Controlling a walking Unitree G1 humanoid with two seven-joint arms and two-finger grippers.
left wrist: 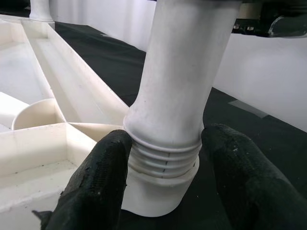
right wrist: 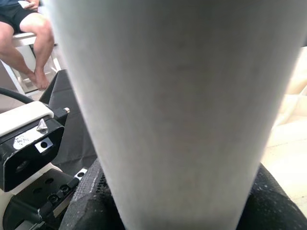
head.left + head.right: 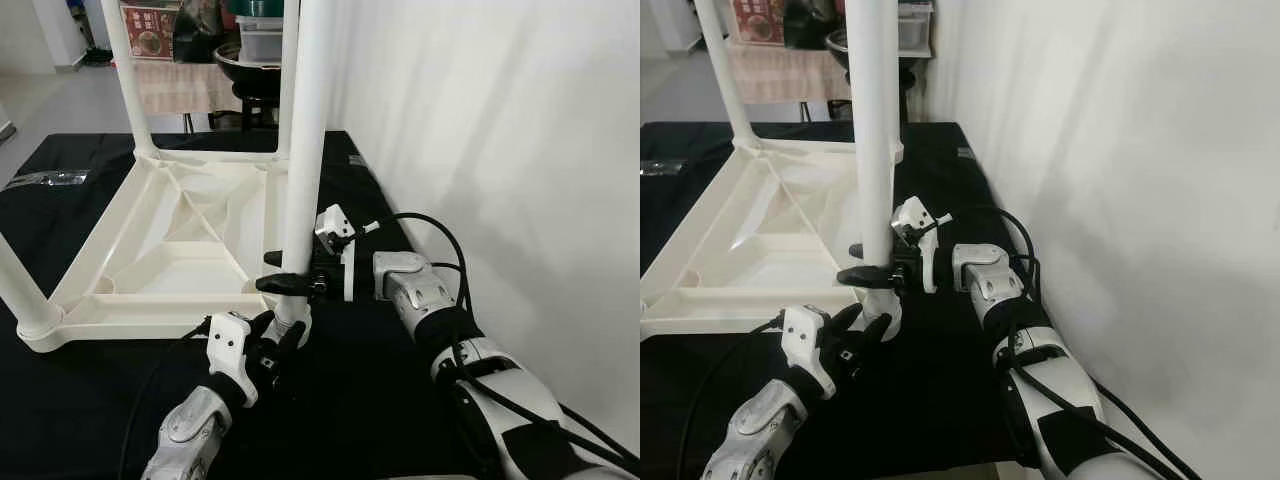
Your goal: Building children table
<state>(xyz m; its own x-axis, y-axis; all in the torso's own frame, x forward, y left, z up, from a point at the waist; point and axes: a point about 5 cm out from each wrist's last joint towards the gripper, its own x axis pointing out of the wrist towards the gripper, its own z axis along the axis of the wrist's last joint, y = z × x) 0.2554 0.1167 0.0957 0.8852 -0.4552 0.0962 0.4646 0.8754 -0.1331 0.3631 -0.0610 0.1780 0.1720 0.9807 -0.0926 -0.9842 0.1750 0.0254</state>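
Currently, the right gripper (image 3: 281, 271) clamps the table leg (image 3: 302, 150) upright to thread it home. Left gripper (image 3: 276, 340) fingers stand apart, flanking the threaded socket (image 1: 160, 184) as a steady.

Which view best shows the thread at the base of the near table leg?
The left wrist view: the thread sits close up between the left hand's fingers. In the eye views the left hand hides it, and the right wrist view has plain leg.
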